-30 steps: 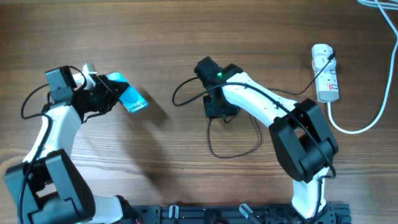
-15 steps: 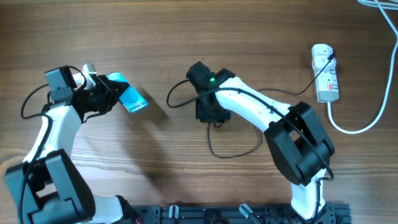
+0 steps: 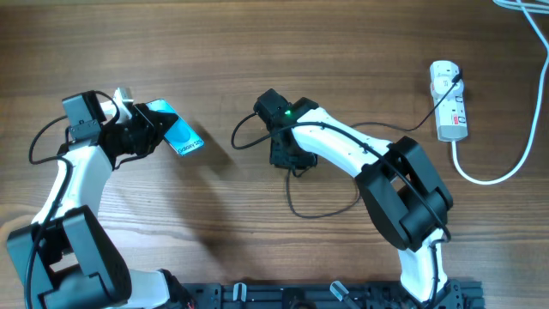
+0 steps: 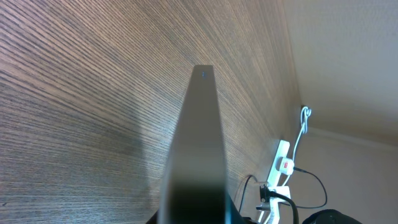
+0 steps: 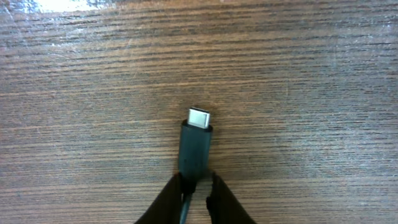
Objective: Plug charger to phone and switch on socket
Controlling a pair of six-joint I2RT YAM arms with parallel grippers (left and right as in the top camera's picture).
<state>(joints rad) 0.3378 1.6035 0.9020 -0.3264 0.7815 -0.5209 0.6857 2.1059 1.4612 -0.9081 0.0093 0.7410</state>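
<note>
The phone (image 3: 177, 135), turquoise screen up, is tilted above the table in my left gripper (image 3: 147, 129), which is shut on it. In the left wrist view the phone (image 4: 196, 149) shows edge-on as a dark slab. My right gripper (image 3: 287, 153) is closing on the charger (image 3: 322, 206) just behind its connector tip (image 5: 198, 140), which points forward over the wood between the fingers (image 5: 197, 185). The black cable loops on the table and runs to its plug in the white socket (image 3: 449, 101) at the far right. The socket also shows in the left wrist view (image 4: 281, 165).
The socket's white lead (image 3: 506, 167) curves along the right edge. Another white cable (image 3: 523, 10) crosses the top right corner. Bare wood lies between phone and connector. The arm bases stand at the front edge.
My right gripper has come down slightly and is closing on the charger connector. The left arm and phone have not moved.
</note>
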